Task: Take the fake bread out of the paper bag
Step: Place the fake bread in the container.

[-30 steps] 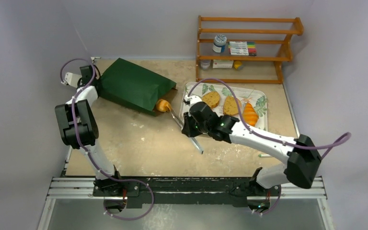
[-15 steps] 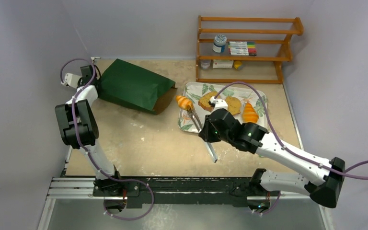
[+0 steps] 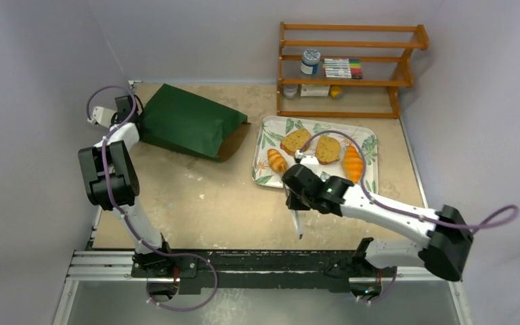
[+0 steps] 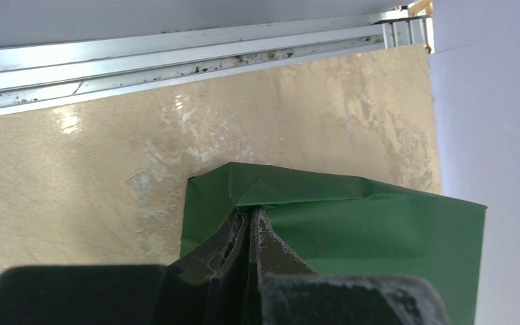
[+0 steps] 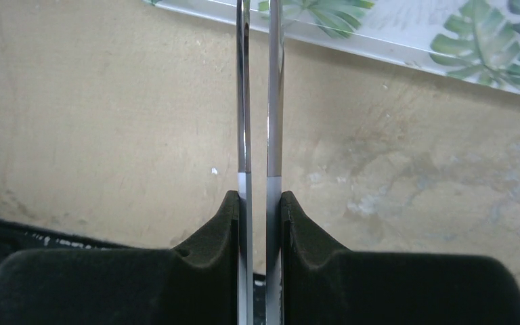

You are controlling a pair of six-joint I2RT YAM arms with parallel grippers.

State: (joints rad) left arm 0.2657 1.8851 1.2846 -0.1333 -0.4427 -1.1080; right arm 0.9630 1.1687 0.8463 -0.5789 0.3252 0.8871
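The dark green paper bag [image 3: 189, 125] lies on its side at the back left, its brown mouth facing the tray. My left gripper [image 3: 134, 112] is shut on the bag's folded bottom end [image 4: 379, 230], with the fingertips [image 4: 252, 213] pinching the fold. Fake bread lies on the leaf-patterned tray [image 3: 261, 177]: two speckled tan slices [image 3: 296, 141] and an orange roll [image 3: 353, 163]. My right gripper [image 3: 291, 196] is shut on metal tongs [image 5: 275, 101], just in front of the tray's near edge. The tongs hold an orange croissant; their tips are out of the wrist view.
A wooden shelf [image 3: 352, 68] with a jar, markers and small boxes stands at the back right. The tray's near rim [image 5: 406, 27] runs across the top of the right wrist view. The metal rail [image 3: 264, 261] lines the near edge.
My right gripper carried the orange croissant in the tongs from the bag's mouth to the tray and still holds it there. The left arm stayed still.
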